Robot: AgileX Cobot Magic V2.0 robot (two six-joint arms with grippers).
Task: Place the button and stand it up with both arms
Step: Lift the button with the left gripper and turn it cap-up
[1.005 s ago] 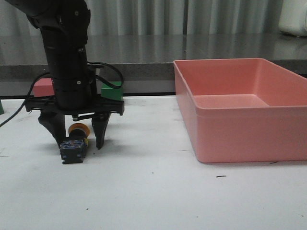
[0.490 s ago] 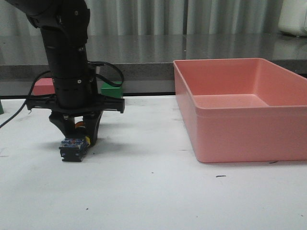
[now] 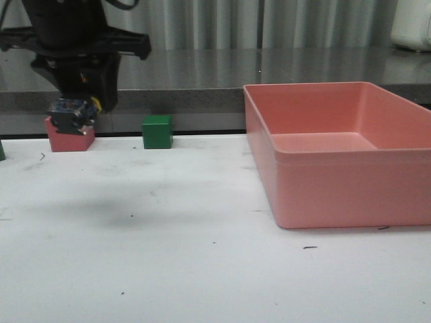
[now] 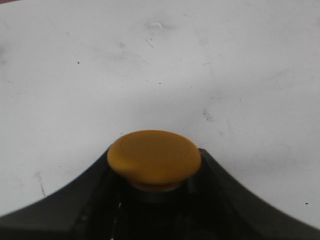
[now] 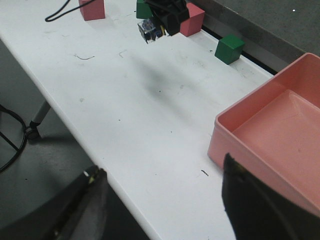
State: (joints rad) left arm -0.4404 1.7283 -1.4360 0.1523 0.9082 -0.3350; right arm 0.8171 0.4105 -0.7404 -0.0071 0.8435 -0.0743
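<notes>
My left gripper (image 3: 79,108) is shut on the button (image 3: 71,113) and holds it in the air well above the white table, at the far left in the front view. The button's black-blue block base points toward the camera there. In the left wrist view the yellow cap (image 4: 154,159) fills the space between the black fingers (image 4: 75,200). From the right wrist camera the held button (image 5: 150,29) and left gripper (image 5: 167,17) appear far off. My right gripper (image 5: 162,172) is open and empty over the table's near edge; it is out of the front view.
A pink cube (image 3: 69,136) and a green cube (image 3: 157,131) stand at the table's back left. A large pink bin (image 3: 340,151) takes up the right side. A further pink cube (image 5: 92,8) and black cable (image 5: 60,11) show in the right wrist view.
The left gripper shut on the button lying on the table, then lifted it well clear of the surface. The green cube behind it is now uncovered.
</notes>
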